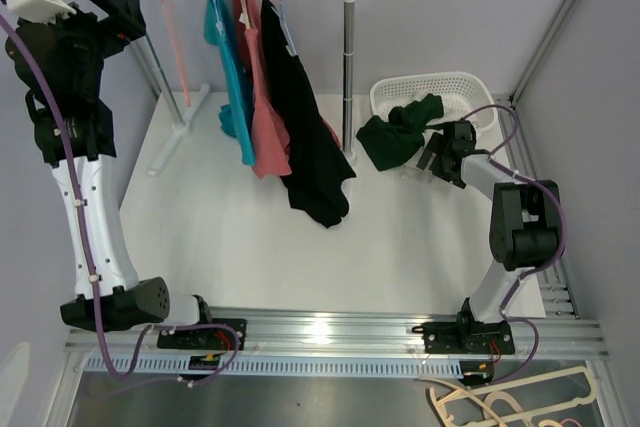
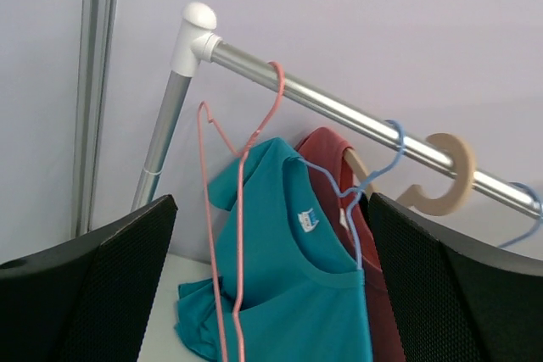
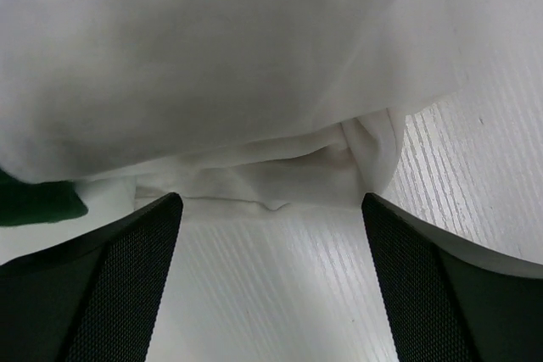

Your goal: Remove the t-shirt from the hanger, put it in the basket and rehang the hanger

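Right gripper (image 1: 438,155), 3 o'clock, jaws apart above white cloth (image 3: 212,65) near the basket (image 1: 455,80). Left gripper (image 1: 118,7), 10 o'clock, spread and empty, faces the teal t-shirt (image 2: 293,294) hanging on its blue hanger (image 2: 396,146) from the rail (image 2: 339,112). Advise: pinch one shoulder, draw fabric off that hanger arm.

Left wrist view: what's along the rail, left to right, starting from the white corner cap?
white corner cap → empty pink wire hanger → blue hanger carrying the teal t-shirt → wooden hanger in the red shirt → another blue hook at the frame edge
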Controlling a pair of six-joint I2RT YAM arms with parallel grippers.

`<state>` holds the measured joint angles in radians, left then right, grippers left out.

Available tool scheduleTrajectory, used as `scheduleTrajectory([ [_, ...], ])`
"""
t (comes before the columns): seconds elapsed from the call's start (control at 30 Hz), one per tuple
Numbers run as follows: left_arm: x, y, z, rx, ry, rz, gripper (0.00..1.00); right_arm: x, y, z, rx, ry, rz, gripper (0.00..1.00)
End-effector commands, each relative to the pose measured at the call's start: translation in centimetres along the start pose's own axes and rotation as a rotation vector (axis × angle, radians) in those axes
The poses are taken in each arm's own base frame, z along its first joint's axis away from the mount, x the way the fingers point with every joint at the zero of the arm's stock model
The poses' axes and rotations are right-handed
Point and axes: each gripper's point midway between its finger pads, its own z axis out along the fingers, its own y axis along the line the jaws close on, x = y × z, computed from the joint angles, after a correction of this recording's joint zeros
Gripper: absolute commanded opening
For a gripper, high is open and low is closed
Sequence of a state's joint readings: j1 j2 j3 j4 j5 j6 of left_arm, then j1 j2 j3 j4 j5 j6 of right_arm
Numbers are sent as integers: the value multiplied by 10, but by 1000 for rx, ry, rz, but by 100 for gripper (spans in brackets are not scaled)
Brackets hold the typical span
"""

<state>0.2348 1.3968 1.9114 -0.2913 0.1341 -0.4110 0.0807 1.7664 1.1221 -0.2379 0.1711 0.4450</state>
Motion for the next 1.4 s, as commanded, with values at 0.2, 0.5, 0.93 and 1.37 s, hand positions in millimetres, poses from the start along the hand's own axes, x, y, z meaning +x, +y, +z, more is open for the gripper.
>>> scheduleTrajectory([
  [0.2,-14,-33,-45,68,-50,-35,99,-13,8,29,14,-32,39,78],
  [0.5,-9,-38,-53,81,-49,-5,99,-5,16,33,-2,-15,15,4],
  [0.93,32,-54,-73,94,47,41,100,-97,117,-116,-296,-195,-53,0],
  [1.37,93,-88,-65,142,179,114,100,-233,164,-109,-343,-316,-2,6],
])
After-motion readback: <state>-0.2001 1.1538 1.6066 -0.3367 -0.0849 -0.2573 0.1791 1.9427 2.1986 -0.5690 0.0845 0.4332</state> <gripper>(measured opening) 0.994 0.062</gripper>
